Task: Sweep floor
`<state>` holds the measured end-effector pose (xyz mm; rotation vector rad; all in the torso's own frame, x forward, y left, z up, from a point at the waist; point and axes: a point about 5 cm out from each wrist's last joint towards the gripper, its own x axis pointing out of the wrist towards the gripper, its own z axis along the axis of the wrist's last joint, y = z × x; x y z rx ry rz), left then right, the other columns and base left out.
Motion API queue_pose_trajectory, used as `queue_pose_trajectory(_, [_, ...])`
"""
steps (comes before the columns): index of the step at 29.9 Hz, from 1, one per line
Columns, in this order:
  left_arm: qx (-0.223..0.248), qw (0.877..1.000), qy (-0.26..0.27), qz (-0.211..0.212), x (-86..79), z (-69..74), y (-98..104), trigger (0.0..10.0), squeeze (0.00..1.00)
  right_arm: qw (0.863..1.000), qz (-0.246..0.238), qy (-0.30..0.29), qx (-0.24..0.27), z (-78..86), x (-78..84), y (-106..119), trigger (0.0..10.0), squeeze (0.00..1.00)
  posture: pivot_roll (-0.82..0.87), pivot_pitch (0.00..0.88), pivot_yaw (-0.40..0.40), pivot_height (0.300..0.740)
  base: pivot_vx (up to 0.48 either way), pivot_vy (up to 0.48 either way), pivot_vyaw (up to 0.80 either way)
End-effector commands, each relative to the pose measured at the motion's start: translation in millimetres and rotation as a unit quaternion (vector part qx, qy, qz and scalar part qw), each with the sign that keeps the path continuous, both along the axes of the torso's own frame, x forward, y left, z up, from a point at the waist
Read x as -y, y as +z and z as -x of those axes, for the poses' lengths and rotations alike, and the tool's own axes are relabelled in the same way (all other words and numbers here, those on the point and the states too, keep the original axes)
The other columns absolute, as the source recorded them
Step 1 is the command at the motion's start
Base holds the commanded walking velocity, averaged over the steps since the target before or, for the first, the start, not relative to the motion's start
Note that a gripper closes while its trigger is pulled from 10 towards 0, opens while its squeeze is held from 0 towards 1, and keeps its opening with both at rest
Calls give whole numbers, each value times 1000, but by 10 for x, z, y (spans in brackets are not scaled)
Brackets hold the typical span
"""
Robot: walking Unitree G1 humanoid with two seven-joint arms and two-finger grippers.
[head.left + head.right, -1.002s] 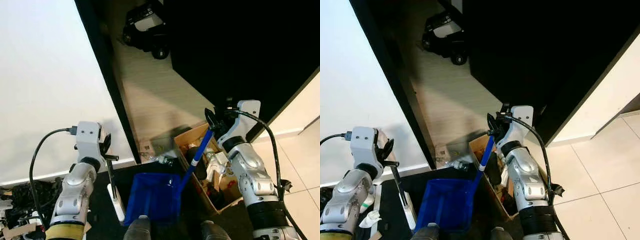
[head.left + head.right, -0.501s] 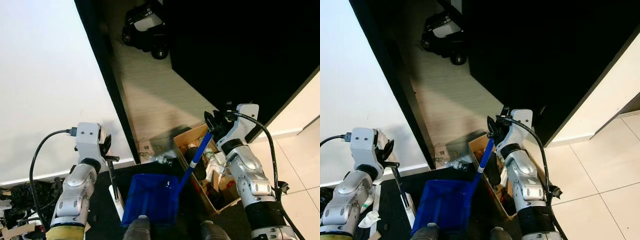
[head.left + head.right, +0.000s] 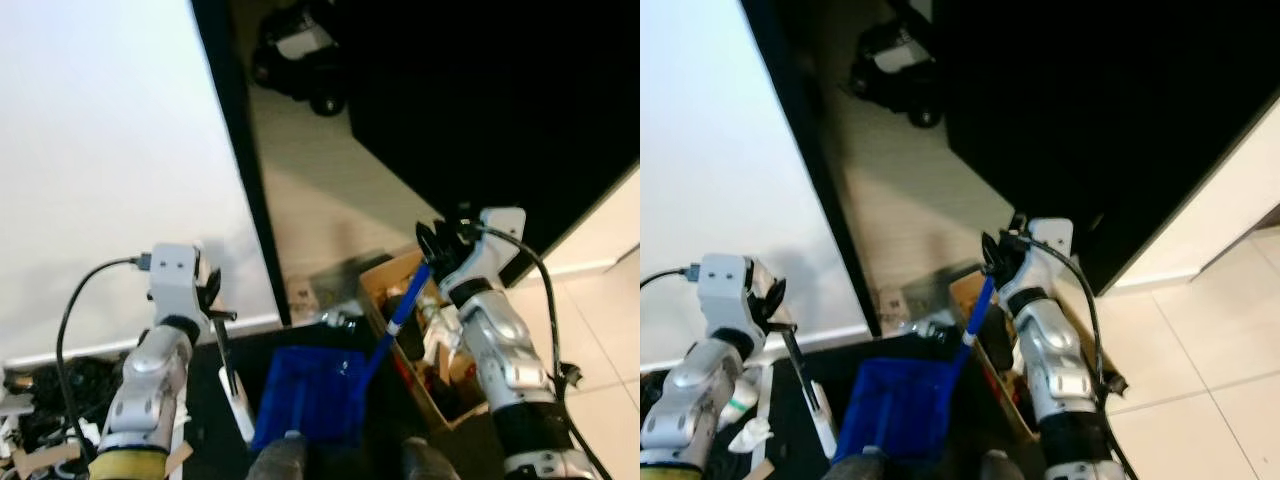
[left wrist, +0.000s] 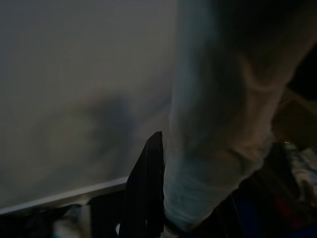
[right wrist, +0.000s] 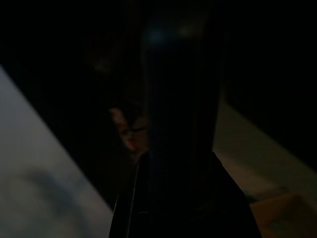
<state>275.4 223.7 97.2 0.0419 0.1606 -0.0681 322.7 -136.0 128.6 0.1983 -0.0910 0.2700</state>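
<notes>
My left silver arm is bent at the elbow and raised at my left side, its white wrist block uppermost. The left gripper (image 3: 215,300) points off to my right, its two long black fingers (image 3: 212,287) closed on a thin dark rod (image 3: 226,350) that hangs down from them. My right silver arm rises at my right side, forearm upright. The right gripper (image 3: 432,245) has its black fingers clamped round the top of a blue pole (image 3: 395,315).

We see a bright blue dustpan (image 3: 308,397) with a blue and white handle (image 3: 398,314). Beside it sits a brown cardboard box (image 3: 432,340). Past it, the floor (image 3: 318,205) is pale with thin stripes, beside a white wall (image 3: 110,150).
</notes>
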Motion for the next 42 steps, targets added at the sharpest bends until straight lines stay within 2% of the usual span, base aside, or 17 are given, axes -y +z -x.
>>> queue_pose_trajectory(1, [2,1000,4,-11,-35,11,27,10000,0,1000,-8,-3,2,8,15,-4,10000,0,184,151,-7,740,0,341,0])
queue_pose_trajectory(20, [3,1000,2,-12,-46,2,43,10000,0,1000,-10,-7,3,9,31,-10,10000,0,184,155,0,740,0,329,0])
queue_pose_trajectory(36, [7,1000,-5,-22,-29,-14,55,10000,0,1000,-10,-8,3,5,32,-15,10000,0,183,155,1,740,0,0,0])
queue_pose_trajectory(42, [12,1000,-12,-19,-10,-15,66,10000,0,1000,-10,-8,3,5,34,-14,10000,0,181,155,4,740,42,-401,0])
